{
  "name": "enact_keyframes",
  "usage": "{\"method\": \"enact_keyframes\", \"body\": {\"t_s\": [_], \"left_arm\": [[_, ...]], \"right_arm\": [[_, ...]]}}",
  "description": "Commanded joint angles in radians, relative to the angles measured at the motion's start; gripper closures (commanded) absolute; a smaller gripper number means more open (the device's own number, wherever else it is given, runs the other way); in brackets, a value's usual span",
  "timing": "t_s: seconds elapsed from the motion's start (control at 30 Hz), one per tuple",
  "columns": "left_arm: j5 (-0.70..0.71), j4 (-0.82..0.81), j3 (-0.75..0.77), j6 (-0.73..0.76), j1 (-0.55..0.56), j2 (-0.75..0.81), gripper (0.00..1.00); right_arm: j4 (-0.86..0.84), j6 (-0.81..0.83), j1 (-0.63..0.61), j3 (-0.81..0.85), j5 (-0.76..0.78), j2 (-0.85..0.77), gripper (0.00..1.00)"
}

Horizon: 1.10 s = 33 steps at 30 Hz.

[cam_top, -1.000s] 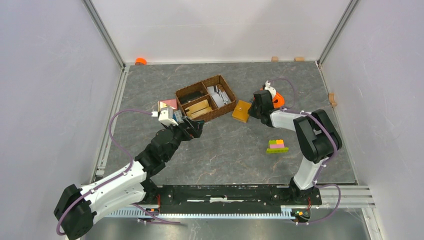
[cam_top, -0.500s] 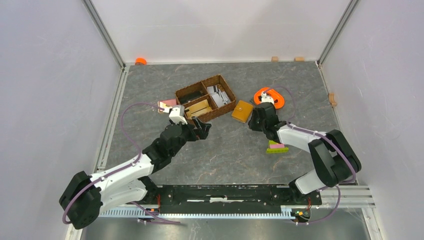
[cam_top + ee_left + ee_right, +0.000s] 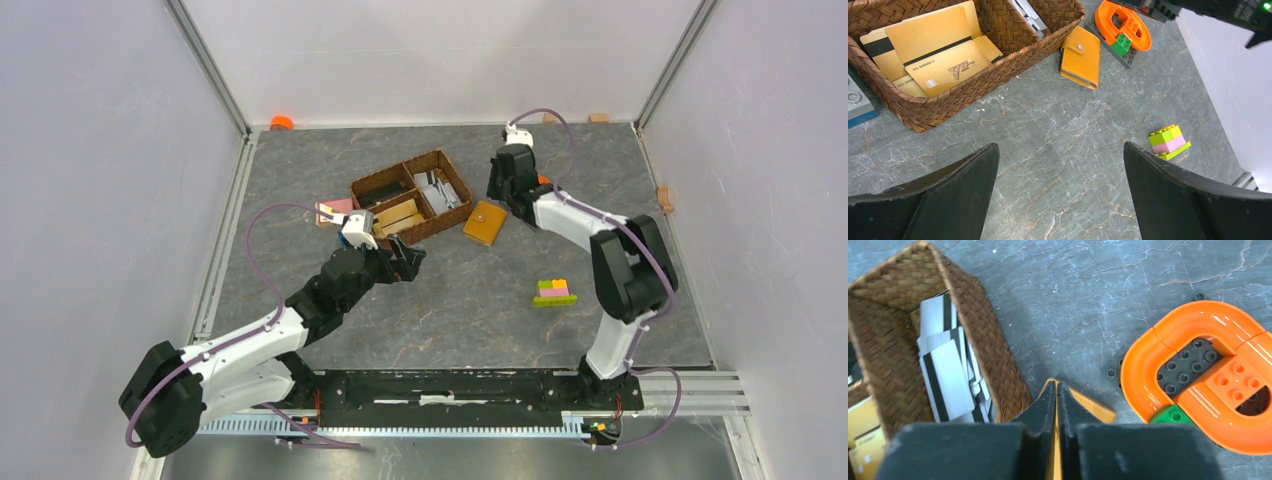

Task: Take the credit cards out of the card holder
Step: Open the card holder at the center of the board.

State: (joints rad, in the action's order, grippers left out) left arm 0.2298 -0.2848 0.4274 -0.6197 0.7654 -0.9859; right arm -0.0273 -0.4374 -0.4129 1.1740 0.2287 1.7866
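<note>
Closest to the bases, on the right: small stack of lime, pink and orange bricks (image 3: 1169, 141), alone on the grey marbled table (image 3: 1058, 115). Left of it, left tool (image 3: 1059, 150) spread wide, nothing between the fingers, hanging over bare table just short of the brown wicker basket (image 3: 973, 82). Left arm stretched low and diagonal from its near-left base.

Inside the basket's nearer compartment, gold cards (image 3: 950, 67), the topmost printed "VIP" and "NO 88888817", dark stripes on those beneath. In the next compartment, white cards (image 3: 945, 375) with black stripes, no readable print.

Just beside the basket's right corner, flat on the table and folded shut, snap tab over the front: card holder (image 3: 1081, 56), mustard-orange, touched by neither tool. Above its far end, right tool (image 3: 1056, 385) slanted, nearer level than upright, fingers pressed together on nothing. Right arm raised from its base, elbow bent, forearm reaching far and leftward.

Beyond the holder, orange plastic ring (image 3: 1145, 347) on a dark studded plate (image 3: 1188, 367), with a green brick (image 3: 1172, 415). Farthest, against the back wall, small orange object (image 3: 282, 122).
</note>
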Motion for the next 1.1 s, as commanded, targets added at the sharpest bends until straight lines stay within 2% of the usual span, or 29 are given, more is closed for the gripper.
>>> {"method": "enact_keyframes", "body": {"t_s": [0.0, 0.1, 0.3, 0.63, 0.67, 0.7, 1.07], "left_arm": [[-0.012, -0.026, 0.038, 0.045, 0.0, 0.015, 0.0], [-0.018, -0.04, 0.03, 0.045, -0.001, 0.021, 0.0], [-0.023, -0.04, 0.031, 0.041, 0.0, 0.02, 0.0], [-0.018, -0.034, 0.031, 0.043, -0.001, 0.018, 0.0], [-0.018, -0.034, 0.031, 0.042, 0.0, 0.077, 0.0], [-0.019, -0.034, 0.033, 0.043, 0.0, 0.013, 0.0], [-0.06, -0.033, 0.041, 0.043, 0.0, -0.031, 0.02]], "right_arm": [[0.105, 0.044, 0.001, 0.162, 0.06, 0.119, 1.0], [0.123, 0.05, 0.004, 0.218, 0.076, 0.175, 1.0], [0.113, 0.06, 0.009, 0.215, 0.069, 0.222, 1.0], [0.091, 0.057, 0.006, 0.12, -0.11, 0.246, 1.0], [0.089, 0.054, 0.006, 0.106, -0.125, 0.243, 1.0], [0.085, 0.052, 0.006, 0.086, -0.145, 0.237, 1.0], [-0.13, -0.009, -0.061, -0.31, -0.258, -0.009, 1.0]]}}
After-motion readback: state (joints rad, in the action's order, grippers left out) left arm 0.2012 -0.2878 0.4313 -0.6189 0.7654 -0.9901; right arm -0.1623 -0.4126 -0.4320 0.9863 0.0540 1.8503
